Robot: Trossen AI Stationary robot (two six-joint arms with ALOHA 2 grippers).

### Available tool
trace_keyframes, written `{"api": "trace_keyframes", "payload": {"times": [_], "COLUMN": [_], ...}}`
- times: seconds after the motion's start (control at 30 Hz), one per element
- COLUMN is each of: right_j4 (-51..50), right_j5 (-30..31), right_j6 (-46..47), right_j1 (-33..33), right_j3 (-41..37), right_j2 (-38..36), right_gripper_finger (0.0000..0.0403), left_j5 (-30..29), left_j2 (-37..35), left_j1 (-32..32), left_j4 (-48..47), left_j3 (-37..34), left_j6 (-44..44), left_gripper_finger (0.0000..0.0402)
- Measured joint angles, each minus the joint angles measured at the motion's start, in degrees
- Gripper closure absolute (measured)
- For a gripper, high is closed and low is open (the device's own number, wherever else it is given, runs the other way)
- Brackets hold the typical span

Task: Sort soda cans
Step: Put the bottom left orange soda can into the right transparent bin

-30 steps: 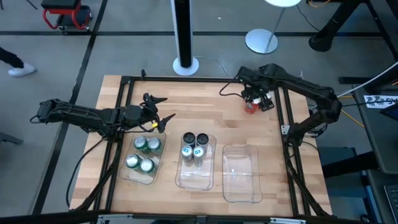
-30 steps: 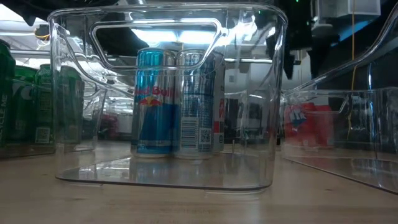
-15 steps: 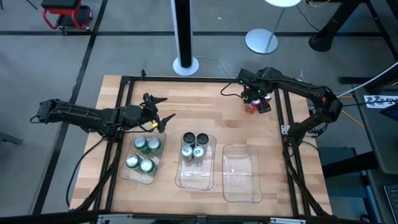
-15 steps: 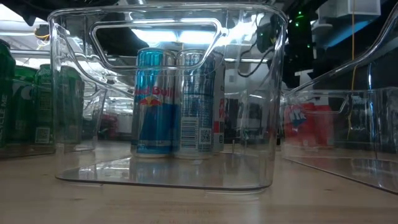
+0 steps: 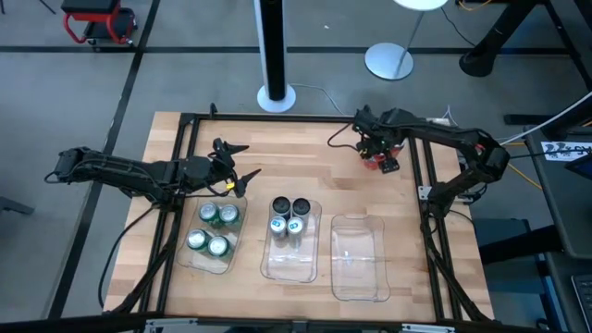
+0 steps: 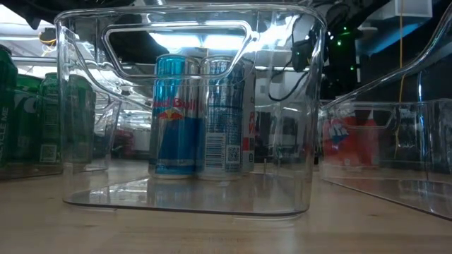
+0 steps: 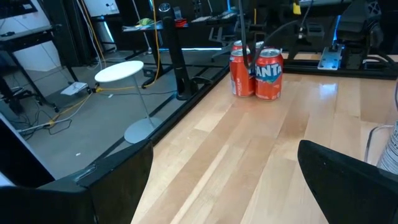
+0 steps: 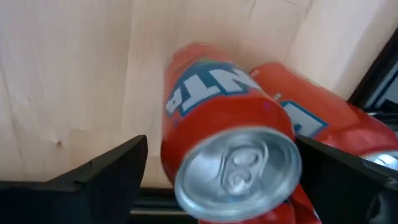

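While overhead hides them, the wide right tool (image 8: 221, 180) straddles a red can (image 8: 227, 137); left tool (image 5: 242, 178) wide.

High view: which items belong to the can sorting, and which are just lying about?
Job:
- green cans in the left tray
- silver-blue cans in the middle tray
- red Fanta cans
- right hand, open around a Fanta can
- left hand, open, waiting

Lying about:
- round white stand base
- red cart

Four green cans (image 5: 212, 228) upright in a two-by-two block just beside the left gripper (image 5: 242, 168), four silver-grey cans (image 5: 289, 218) upright farther from it, red cans (image 7: 257, 72) clustered upright, one between the right gripper's (image 8: 221, 186) spread fingers
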Motion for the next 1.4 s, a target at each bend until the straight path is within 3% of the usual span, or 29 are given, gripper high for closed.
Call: {"api": "trace_keyframes", "payload": {"times": [0.4, 0.67, 0.9, 1.0, 1.2, 1.4], "right_j4": [6.77, 13.29, 12.71, 12.68, 8.14, 1.52], "right_j5": [2.27, 0.08, 0.59, 0.67, 1.47, 1.63], "right_j6": [-0.02, -1.29, -2.12, -2.99, -2.99, -1.97], "right_j1": [0.02, 0.02, 0.07, 0.07, 1.06, 6.6], "right_j3": [-6.32, -9.59, -9.95, -9.93, -6.53, 1.53], "right_j2": [0.0, 0.0, -0.12, -0.15, -0.2, -2.03], "right_gripper_finger": [0.002, 0.0023, 0.0105, 0.0105, 0.0105, 0.0105], "left_j5": [0.0, -0.01, -0.02, -0.02, 0.0, -0.01], "left_j2": [0.0, 0.0, 0.0, 0.0, 0.0, 0.0], "left_j1": [0.0, -0.02, -0.01, -0.02, -0.02, -0.02], "left_j4": [0.0, 0.01, 0.02, 0.01, 0.0, 0.0], "left_j3": [0.0, 0.0, 0.0, 0.0, 0.0, 0.0], "left_j6": [0.15, 0.15, 0.17, 0.17, 0.17, 0.19], "left_gripper_finger": [0.0013, 0.0013, 0.0013, 0.0013, 0.0013, 0.0013]}}
